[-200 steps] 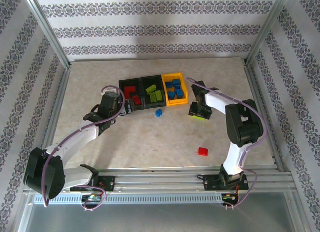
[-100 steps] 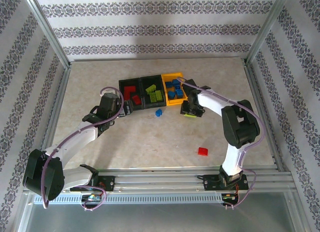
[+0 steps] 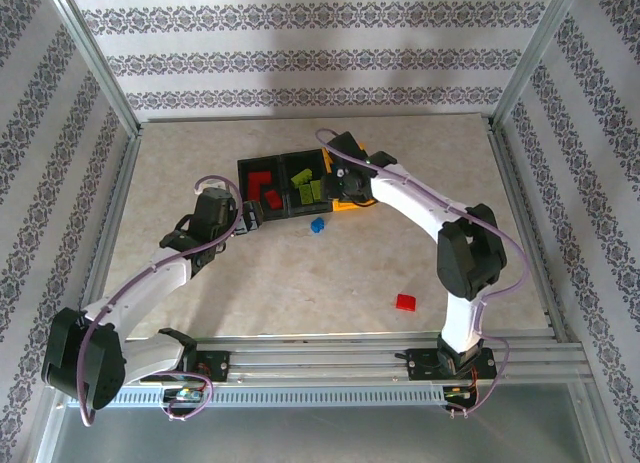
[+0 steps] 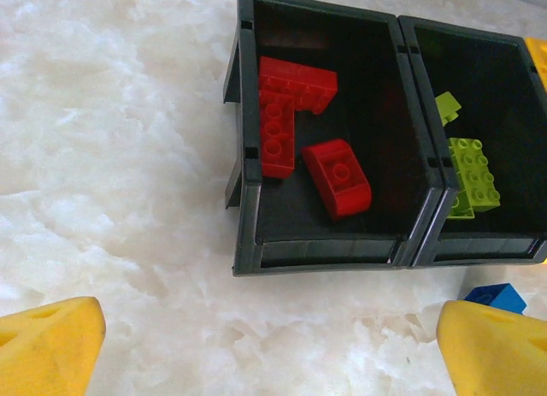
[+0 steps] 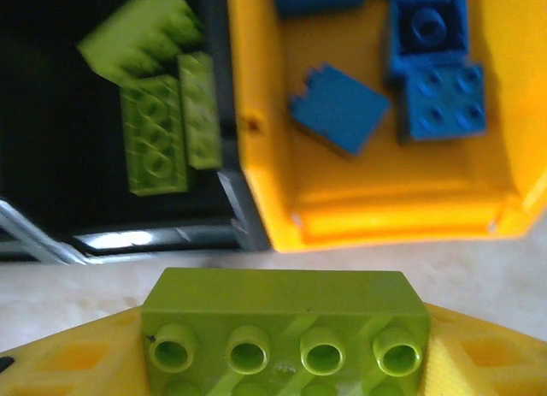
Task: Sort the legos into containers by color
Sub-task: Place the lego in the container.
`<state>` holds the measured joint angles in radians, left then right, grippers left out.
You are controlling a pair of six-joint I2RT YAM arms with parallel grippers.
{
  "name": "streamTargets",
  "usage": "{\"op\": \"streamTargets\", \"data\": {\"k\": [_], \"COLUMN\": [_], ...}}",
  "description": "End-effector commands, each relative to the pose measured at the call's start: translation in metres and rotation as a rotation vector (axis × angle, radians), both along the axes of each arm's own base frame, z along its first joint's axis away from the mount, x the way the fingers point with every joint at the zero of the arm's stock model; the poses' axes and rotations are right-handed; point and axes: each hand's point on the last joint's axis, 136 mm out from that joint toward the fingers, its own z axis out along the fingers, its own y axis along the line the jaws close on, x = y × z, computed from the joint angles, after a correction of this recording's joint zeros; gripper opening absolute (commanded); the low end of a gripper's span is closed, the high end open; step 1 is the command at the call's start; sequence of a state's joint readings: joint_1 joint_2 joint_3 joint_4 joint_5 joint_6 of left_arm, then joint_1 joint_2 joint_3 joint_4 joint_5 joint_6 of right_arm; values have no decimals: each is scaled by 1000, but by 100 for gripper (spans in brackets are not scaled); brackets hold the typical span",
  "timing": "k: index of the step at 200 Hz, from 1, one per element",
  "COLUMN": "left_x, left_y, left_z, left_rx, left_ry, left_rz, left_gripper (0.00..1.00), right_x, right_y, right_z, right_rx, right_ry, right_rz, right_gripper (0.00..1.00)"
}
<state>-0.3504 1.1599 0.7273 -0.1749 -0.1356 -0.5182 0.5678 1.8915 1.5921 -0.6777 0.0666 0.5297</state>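
From above, your right arm (image 3: 410, 201) hangs over the bins (image 3: 285, 159). A blue brick (image 3: 317, 224) and a red brick (image 3: 405, 302) lie loose on the surface (image 3: 200, 163), at the bins' 6 and 5 o'clock.

Left wrist: your left fingers (image 4: 51, 345) stand wide apart and empty, with the black bin (image 4: 329, 252) at 12 o'clock.

Right wrist: your right fingers (image 5: 68, 366) are clamped on a lime brick (image 5: 282, 319), with the yellow bin (image 5: 385, 216) at 1 o'clock.

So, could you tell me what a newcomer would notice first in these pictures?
The right gripper holds a lime green brick by the seam between the yellow bin and the middle black bin. A red brick lies loose near the right arm's base, a blue brick just before that black bin.
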Motion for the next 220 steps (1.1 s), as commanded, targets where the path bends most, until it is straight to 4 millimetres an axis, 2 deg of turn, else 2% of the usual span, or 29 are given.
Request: {"op": "streamTargets", "data": {"k": [1, 25, 59, 113, 182, 220], "left_x": [-7, -9, -11, -13, -12, -13], "left_y": [10, 12, 15, 18, 18, 19], "left_z": [-5, -4, -3, -6, -8, -8], "left_rx": [4, 3, 8, 14, 13, 11], "left_ry": [22, 20, 19, 28, 33, 35], "left_rz": [33, 38, 43, 49, 46, 49], "left_gripper": [100, 100, 100, 100, 100, 100], "right_x": [15, 35, 59, 76, 85, 84], "right_y": [15, 34, 53, 73, 70, 69], "right_z": [3, 8, 3, -3, -14, -6], "right_rx": [-35, -36, -62, -113, -196, -204], "right_ry": [-36, -79, -117, -164, -172, -187], "right_rz": [51, 94, 141, 199, 217, 225], "right_gripper": [61, 62, 62, 64, 76, 80]}}
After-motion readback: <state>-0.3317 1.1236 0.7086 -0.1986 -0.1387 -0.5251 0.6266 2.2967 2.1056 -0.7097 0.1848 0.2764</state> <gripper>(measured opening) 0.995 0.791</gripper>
